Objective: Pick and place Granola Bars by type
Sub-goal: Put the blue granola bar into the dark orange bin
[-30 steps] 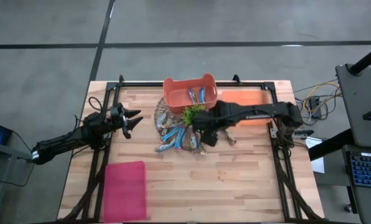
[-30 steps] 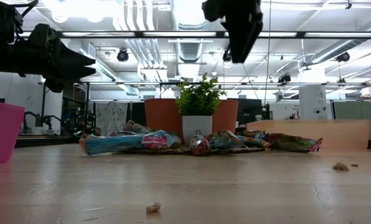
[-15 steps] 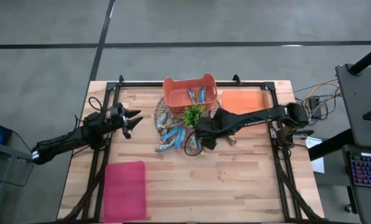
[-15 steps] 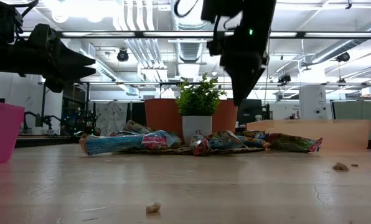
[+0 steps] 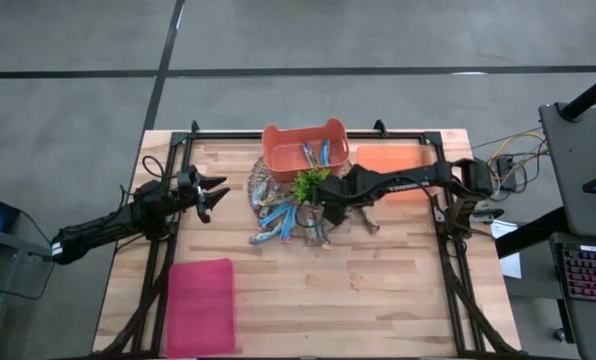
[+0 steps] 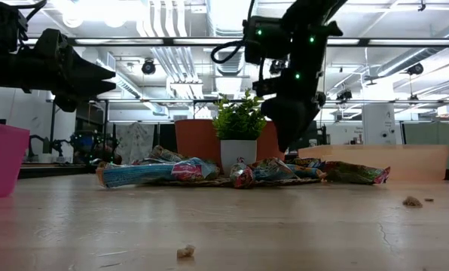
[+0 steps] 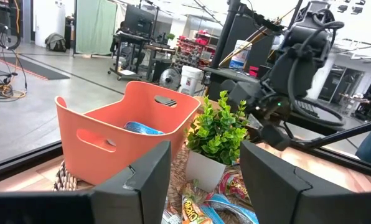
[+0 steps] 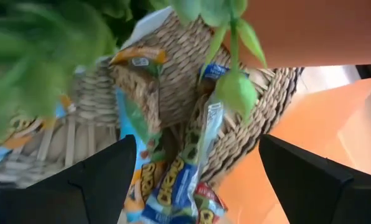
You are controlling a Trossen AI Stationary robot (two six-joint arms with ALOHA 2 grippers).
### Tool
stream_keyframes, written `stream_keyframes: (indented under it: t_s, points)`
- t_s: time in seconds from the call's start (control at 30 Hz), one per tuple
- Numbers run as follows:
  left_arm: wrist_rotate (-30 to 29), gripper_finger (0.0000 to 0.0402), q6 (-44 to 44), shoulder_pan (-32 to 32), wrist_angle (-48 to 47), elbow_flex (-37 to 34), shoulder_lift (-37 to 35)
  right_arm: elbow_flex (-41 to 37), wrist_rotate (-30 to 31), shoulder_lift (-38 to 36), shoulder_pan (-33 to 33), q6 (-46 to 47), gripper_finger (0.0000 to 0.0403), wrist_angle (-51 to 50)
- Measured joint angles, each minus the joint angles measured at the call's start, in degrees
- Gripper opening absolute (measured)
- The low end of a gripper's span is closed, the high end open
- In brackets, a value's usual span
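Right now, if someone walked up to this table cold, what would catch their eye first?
Probably the heap of granola bars spilling off a woven mat at mid-table, with a small green plant among them. The right gripper hangs open just above that pile, beside the plant. Behind it stands an orange bin with blue bars inside, and a pink bin sits at the near left.

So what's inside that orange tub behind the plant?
The orange tub holds a few blue bars, seen from above. The left wrist view shows just one blue wrapper over the rim; the tub's wall hides the rest of its floor.
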Motion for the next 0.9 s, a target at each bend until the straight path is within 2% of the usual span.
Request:
stream_keyframes:
  t_s: [0.43,0.9]
  points:
    - [0.0,0.0174,0.0,0.0,0.0,0.0,0.0,-3.3,-0.9,2.9,-1.1,-1.4,0.0327,2.6]
    - [0.0,0.0174,0.0,0.0,0.0,0.0,0.0,-5.5,-1.0,3.0,-1.2,-0.3,0.0326,3.6]
